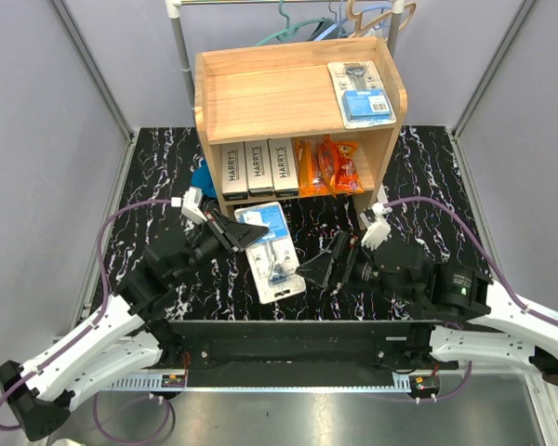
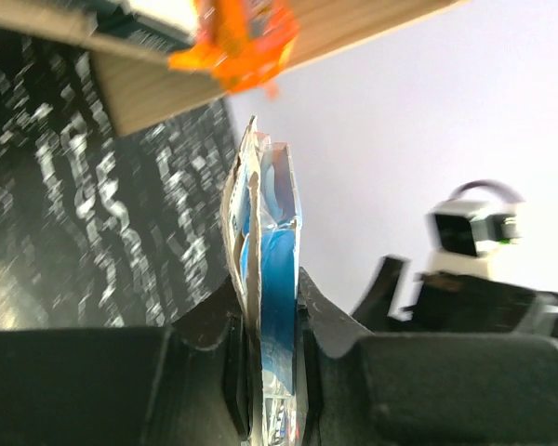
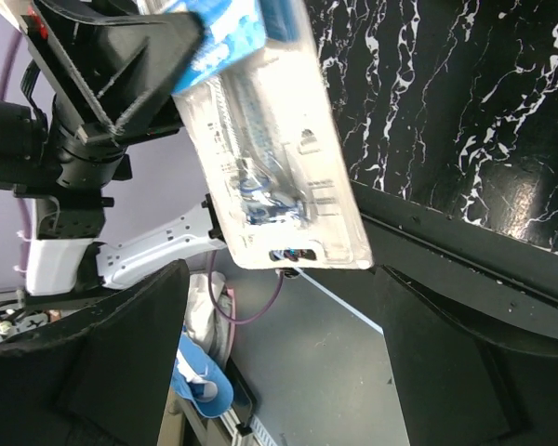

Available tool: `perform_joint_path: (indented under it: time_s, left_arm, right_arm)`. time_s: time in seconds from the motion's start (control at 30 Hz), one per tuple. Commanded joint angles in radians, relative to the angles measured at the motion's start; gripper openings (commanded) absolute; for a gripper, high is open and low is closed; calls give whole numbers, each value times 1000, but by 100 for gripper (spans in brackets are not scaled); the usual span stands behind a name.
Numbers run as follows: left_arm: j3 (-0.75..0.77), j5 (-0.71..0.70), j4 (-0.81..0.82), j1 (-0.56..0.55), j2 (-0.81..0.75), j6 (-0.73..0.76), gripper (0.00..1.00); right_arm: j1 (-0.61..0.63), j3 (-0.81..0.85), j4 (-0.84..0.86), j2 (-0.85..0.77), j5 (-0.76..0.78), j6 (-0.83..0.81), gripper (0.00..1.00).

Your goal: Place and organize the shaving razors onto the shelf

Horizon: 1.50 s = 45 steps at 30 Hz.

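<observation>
The wooden shelf point(image 1: 260, 93) stands at the back of the black marble table. One clear blister pack with a blue card point(image 1: 361, 93) lies on its top tier at the right. On the lower tier, three "HARRY'S" boxes point(image 1: 258, 167) stand beside orange packets point(image 1: 330, 167). My left gripper point(image 1: 251, 230) is shut on the blue-card end of a second blister pack point(image 1: 274, 255), which it holds above the table. In the left wrist view that blister pack point(image 2: 270, 214) stands edge-on between the pads. My right gripper point(image 1: 321, 269) is open, its fingers just off the pack's free end point(image 3: 279, 186) and holding nothing.
A metal clothes rail with hangers point(image 1: 339, 19) stands behind the shelf. A blue object point(image 1: 202, 177) lies at the shelf's left foot. Grey enclosure walls close in the table on both sides.
</observation>
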Motion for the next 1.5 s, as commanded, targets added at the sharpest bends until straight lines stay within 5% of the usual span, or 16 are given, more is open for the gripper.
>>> perform_joint_path:
  time_s: [0.0,0.3,0.77,1.03,1.2,1.33,1.37,1.47]
  left_arm:
    - [-44,8,303,23,-39,-62,0]
    - [-162,87,673,47,-2,-223,0]
    - [-191,144,780,50,36,-289,0]
    - [-199,156,789,50,41,-290,2]
    - [-202,156,763,50,29,-280,24]
    - [-187,136,659,52,-19,-220,65]
    - [-179,116,562,53,-46,-208,88]
    - [-119,70,331,56,-101,-113,99]
  right_arm:
    - [7,-62,112,-61,2,36,89]
    - [9,-161,275,-81,-33,18,84]
    - [9,-264,486,-92,-36,-50,57]
    - [9,-269,526,-71,-58,-59,17]
    - [9,-269,525,-80,-60,-65,3]
    - [9,-254,508,-91,-55,-77,0]
    - [11,-247,502,-91,-53,-79,0]
    - [11,-235,479,-97,-50,-88,0]
